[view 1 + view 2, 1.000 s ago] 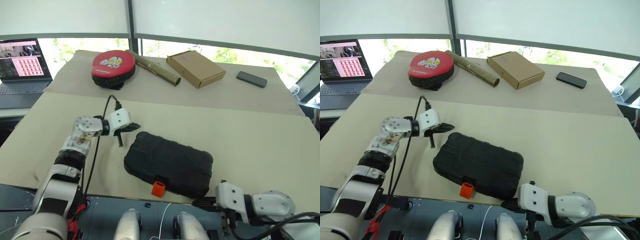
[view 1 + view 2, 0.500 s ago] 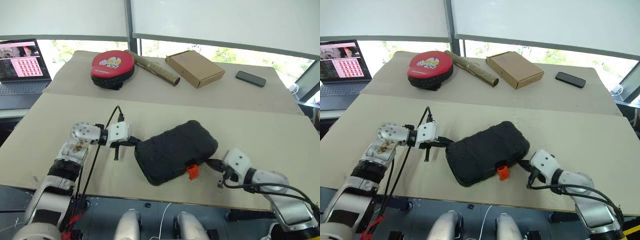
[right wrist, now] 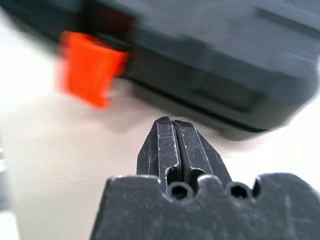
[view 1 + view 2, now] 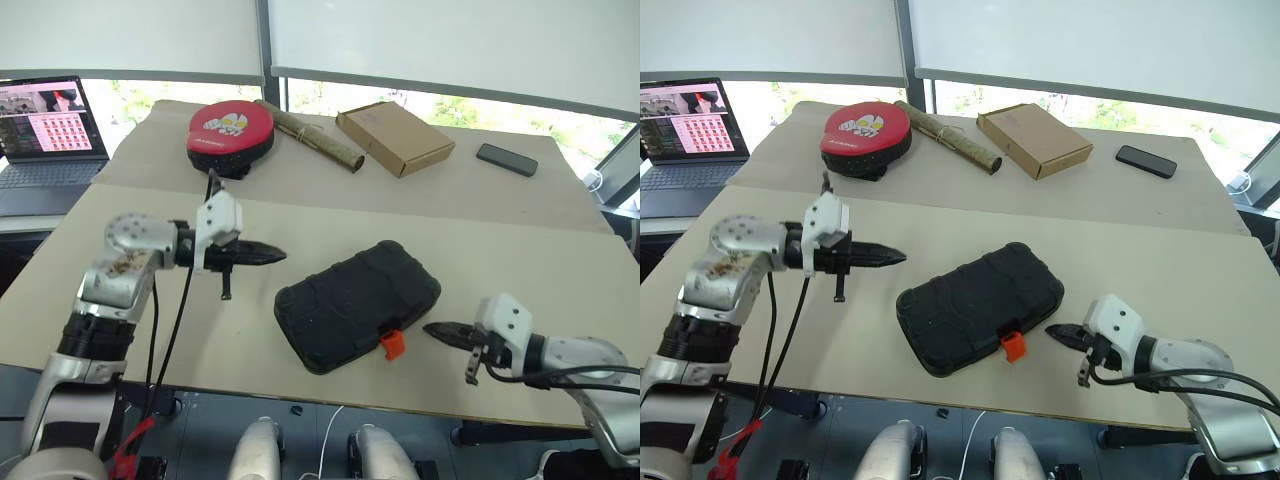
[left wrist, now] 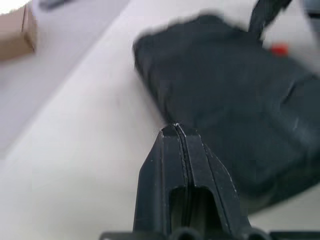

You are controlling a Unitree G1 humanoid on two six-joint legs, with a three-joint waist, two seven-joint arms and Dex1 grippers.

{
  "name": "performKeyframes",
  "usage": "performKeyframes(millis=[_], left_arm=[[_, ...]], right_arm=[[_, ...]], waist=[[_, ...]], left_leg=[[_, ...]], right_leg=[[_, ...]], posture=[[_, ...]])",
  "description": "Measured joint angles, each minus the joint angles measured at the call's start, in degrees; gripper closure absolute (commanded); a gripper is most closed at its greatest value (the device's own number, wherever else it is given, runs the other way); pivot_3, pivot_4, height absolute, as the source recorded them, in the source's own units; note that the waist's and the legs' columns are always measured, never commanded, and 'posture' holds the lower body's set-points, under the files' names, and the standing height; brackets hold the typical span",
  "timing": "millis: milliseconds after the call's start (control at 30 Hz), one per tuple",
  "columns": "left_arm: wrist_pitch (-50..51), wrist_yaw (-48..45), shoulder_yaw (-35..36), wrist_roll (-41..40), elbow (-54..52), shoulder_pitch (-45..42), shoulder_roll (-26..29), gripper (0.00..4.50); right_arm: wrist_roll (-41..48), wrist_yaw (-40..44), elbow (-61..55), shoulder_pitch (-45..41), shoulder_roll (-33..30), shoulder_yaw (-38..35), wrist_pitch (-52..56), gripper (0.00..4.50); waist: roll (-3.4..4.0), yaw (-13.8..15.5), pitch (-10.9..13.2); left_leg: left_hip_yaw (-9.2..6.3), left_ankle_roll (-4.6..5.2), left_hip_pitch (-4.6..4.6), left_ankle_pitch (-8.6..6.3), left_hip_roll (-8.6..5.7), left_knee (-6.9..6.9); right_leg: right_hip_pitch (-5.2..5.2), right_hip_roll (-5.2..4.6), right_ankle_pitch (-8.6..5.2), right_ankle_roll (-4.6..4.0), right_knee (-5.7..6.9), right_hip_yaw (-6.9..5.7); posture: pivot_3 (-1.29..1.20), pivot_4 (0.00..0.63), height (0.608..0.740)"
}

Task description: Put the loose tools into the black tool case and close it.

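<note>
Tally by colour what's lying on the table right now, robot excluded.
Black: 2, the closed tool case and a phone
Red-topped: 1, round pad
Brown: 2, cardboard box and a rolled tube
Total: 5
The laptop sits off the table, not counted.

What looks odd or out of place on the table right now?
The black tool case lies closed but askew, skewed to the table edge, its orange latch sticking out rather than lying flat. Both grippers are shut and clear of it.
</note>
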Motion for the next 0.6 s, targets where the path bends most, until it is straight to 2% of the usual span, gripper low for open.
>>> performKeyframes(millis=[67, 233, 367, 600], left_arm=[[-1.0, -0.8, -3.7, 1.1, 0.0, -0.5, -2.9, 4.47], [-11.8, -1.6, -14.7, 9.7, 7.0, -0.5, -9.2, 4.47], [-22.2, -1.4, -16.4, 13.6, 10.2, -1.9, -9.9, 4.47], [-25.5, -0.8, -16.3, 14.0, 10.8, -0.8, -10.1, 4.47]], right_arm=[[1.1, 0.9, -1.8, 0.7, -0.7, -0.2, 1.1, 4.50], [0.9, 0.9, -3.5, 0.1, -1.2, 2.2, 3.1, 4.50], [-0.3, -0.1, -3.9, -1.3, -1.1, 5.7, 4.1, 4.50], [-5.5, -4.0, -3.0, -4.5, 2.6, 12.5, 4.2, 4.50]], waist=[[0.01, 0.0, 0.0], [0.01, -0.4, 0.0], [0.16, -0.3, -0.1], [0.18, -0.3, -0.2]], left_leg=[[-0.01, 0.00, 0.06, 0.00, 0.01, 0.00], [-0.04, 0.00, 0.03, 0.00, 0.01, 0.00], [-0.06, 0.00, 0.10, 0.00, 0.00, 0.00], [-0.05, 0.00, 0.30, 0.00, 0.02, 0.00]], right_leg=[[0.03, 0.02, 0.00, 0.00, 0.01, 0.00], [-0.04, 0.11, 0.01, -0.04, 0.01, 0.09], [0.05, 0.07, 0.00, -0.04, -0.01, 0.09], [0.21, 0.08, 0.00, -0.04, 0.01, 0.09]], posture=[[0.00, 0.150, 0.740], [0.00, 0.150, 0.740], [0.00, 0.150, 0.740], [0.00, 0.150, 0.740]])
